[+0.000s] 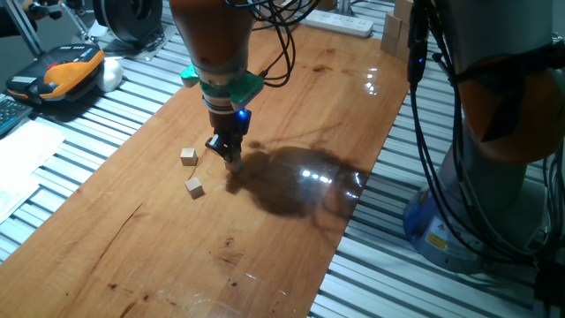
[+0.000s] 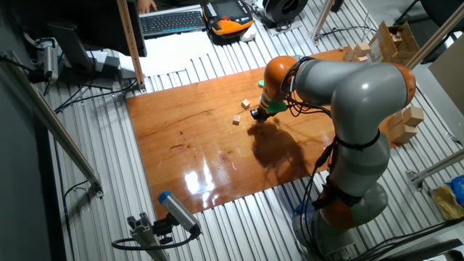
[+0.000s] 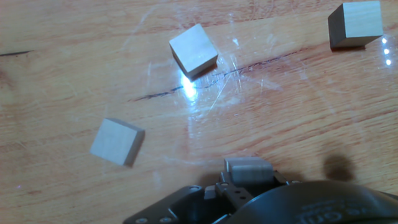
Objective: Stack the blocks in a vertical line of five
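No stack has been started — every cube in view except the held one lies singly on the wooden table, so the step in hand appears to be the first placement. The gripper is lowered almost to the table surface, the arm reaching steeply down from above with the wrist close to vertical. The fingers are partly open, kept apart by a cube: in the fixed views the tips are too small to resolve, but the hand view shows the greyish cube at the lower edge. A cube is held between the fingers. In the hand view three blocks lie well apart: one upper centre, one lower left, one at the upper right corner. One fixed view shows two blocks just beside the gripper and; the remaining blocks are not visible. The next move calls for carrying the held cube to its target, then releasing it.
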Controlling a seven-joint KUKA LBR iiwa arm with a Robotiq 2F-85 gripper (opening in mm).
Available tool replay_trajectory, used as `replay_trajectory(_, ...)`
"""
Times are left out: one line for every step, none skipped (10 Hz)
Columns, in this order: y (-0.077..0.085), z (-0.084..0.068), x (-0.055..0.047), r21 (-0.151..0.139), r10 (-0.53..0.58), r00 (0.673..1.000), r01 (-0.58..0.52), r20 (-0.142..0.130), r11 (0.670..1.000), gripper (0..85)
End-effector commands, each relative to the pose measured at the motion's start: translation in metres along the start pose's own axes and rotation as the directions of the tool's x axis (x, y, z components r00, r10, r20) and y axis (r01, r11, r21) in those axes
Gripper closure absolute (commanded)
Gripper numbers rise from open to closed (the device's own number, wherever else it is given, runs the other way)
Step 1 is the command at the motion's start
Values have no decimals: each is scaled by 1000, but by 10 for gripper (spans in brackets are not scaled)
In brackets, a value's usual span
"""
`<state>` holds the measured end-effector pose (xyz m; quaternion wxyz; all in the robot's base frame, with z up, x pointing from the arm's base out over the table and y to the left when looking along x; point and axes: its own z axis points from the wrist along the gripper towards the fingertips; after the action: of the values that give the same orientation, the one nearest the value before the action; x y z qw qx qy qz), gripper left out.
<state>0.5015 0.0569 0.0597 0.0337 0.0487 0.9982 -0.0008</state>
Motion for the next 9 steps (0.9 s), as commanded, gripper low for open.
replay_trajectory(0, 0, 0, 0, 0, 1000, 0, 2, 1000, 850)
replay_trajectory(0, 0, 0, 0, 0, 1000, 0, 2, 1000, 850)
replay_trajectory(0, 0, 0, 0, 0, 1000, 0, 2, 1000, 850)
replay_trajectory(0, 0, 0, 0, -1, 1000, 1, 2, 1000, 850)
replay_trajectory(0, 1, 0, 1, -3, 1000, 3, 2, 1000, 850)
replay_trajectory(0, 1, 0, 1, -3, 1000, 3, 2, 1000, 850)
replay_trajectory(0, 1, 1, 0, -5, 1000, 5, 2, 1000, 850)
replay_trajectory(0, 1, 0, 0, -5, 1000, 5, 2, 1000, 850)
replay_trajectory(0, 1, 0, 1, -6, 1000, 6, 3, 1000, 850)
